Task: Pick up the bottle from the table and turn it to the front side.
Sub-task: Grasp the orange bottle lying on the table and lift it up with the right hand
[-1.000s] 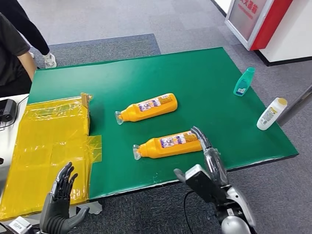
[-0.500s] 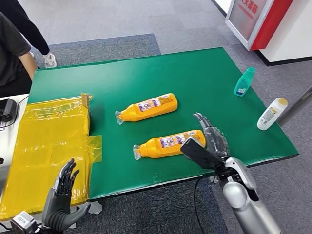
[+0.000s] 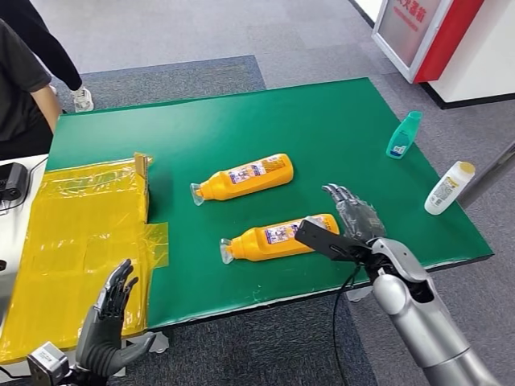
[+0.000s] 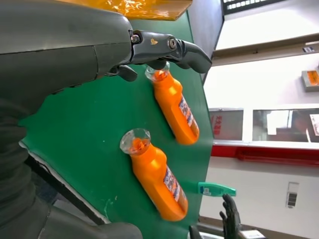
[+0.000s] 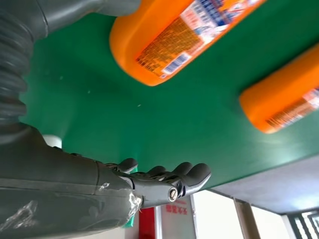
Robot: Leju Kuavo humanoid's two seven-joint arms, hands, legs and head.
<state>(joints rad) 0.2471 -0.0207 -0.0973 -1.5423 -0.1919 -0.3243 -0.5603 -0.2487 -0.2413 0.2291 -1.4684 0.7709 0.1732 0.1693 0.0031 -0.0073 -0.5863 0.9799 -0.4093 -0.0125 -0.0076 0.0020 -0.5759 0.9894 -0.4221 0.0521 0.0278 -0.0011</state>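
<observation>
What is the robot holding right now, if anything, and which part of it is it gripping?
Nothing is held. The right hand is open beside the base of the nearer orange bottle, not gripping it; the left hand is open, off the table.

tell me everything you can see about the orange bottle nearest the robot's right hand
The near orange bottle lies on its side on the green table mat, close to the front edge. It looks like glossy orange plastic with a clear cap, the cap end pointing toward the yellow plastic sheet, and a printed label with a barcode along its body. The right hand is open beside its base end; whether it touches the bottle cannot be told. A second orange bottle lies apart, farther back.
</observation>
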